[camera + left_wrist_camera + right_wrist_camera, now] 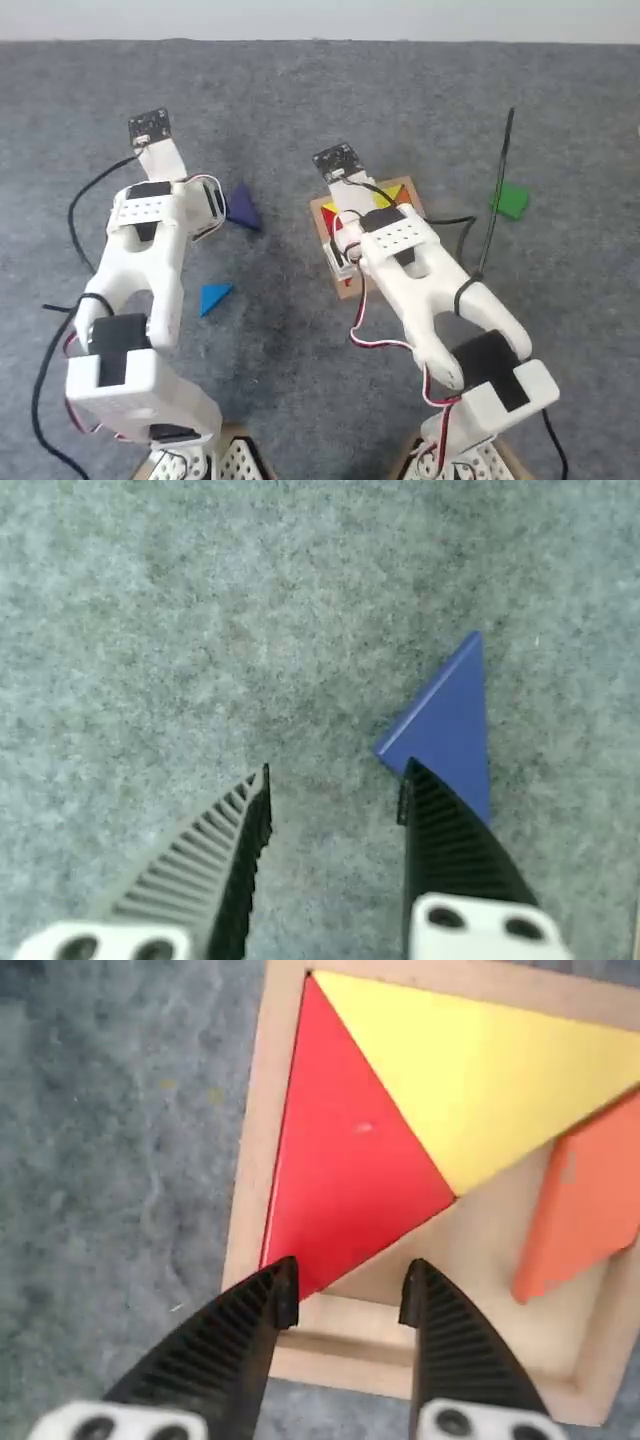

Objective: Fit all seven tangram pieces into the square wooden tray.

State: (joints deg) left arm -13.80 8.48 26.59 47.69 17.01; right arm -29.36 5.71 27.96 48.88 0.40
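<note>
- My left gripper hangs released over the grey carpet, jaws spread. One finger overlaps the near corner of the dark blue triangle, and I cannot tell whether it is touching or just above.
- The risk there is that the piece lies off to one side of the gap, not between the fingers, so closing now would likely shove or tip it instead of gripping it.
- My right gripper is also unclenched, and sits at the near edge of the square wooden tray by the tip of the red triangle.
- A drop here could lever the red triangle up, disturb the yellow triangle and the orange piece, or drag the tray itself.
- Outside the tray are the dark blue triangle to its left, the light blue triangle nearer, and the green piece off to the right.
- Writing – none I can read on the pieces or the tray.
</note>
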